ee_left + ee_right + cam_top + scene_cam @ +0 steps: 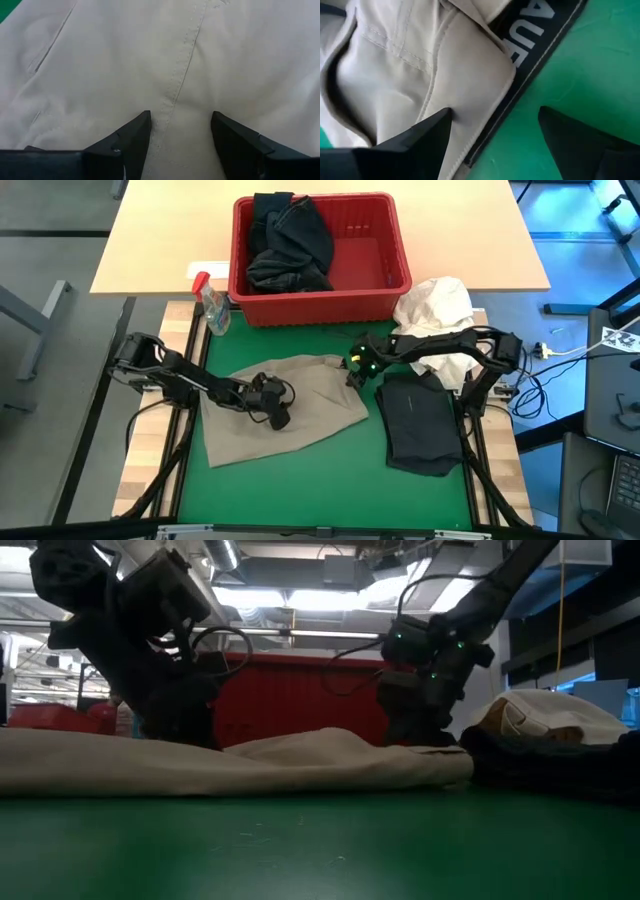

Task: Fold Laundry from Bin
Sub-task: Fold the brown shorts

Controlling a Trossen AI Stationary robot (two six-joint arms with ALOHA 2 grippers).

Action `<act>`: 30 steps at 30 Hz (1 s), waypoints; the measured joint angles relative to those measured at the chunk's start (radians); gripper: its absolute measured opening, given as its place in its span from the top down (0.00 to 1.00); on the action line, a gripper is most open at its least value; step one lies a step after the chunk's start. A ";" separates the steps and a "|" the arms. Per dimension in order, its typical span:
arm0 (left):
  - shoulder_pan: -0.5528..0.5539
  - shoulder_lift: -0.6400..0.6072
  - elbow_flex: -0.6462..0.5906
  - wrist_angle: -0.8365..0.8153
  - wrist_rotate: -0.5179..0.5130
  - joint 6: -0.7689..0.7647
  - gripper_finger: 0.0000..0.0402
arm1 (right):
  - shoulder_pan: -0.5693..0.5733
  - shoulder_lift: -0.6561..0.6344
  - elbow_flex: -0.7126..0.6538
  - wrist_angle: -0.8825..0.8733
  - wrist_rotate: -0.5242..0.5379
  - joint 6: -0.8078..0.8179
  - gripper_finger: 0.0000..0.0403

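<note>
khaki garment [290,412] spread in front of the red bin [320,290]
black strip at its edge reads "aue"; dark clothes [288,240] in the bin; left claw [180,132] and right claw [495,131] both open, holding nothing.

Low view: bin [300,700] partly hidden behind arms and khaki garment [230,765]; black garment [560,765] cut off at right edge.

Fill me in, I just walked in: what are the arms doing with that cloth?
Both arms are working on the khaki garment spread on the green mat. The left claw is open above its middle seam; the right claw is open at its upper right corner. A folded dark garment lies alongside, and more dark laundry waits in the red bin.
</note>
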 joint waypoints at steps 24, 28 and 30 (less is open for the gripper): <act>-0.006 -0.020 0.000 0.014 -0.041 0.290 0.51 | 0.111 0.043 -0.169 0.426 -0.338 0.000 0.25; -0.006 -0.060 0.031 0.030 -0.082 0.341 0.51 | 0.138 0.043 -0.169 0.435 -0.309 -0.015 0.25; -0.006 -0.068 0.051 0.031 -0.072 0.316 0.51 | 0.141 0.043 -0.169 0.442 -0.277 -0.015 0.25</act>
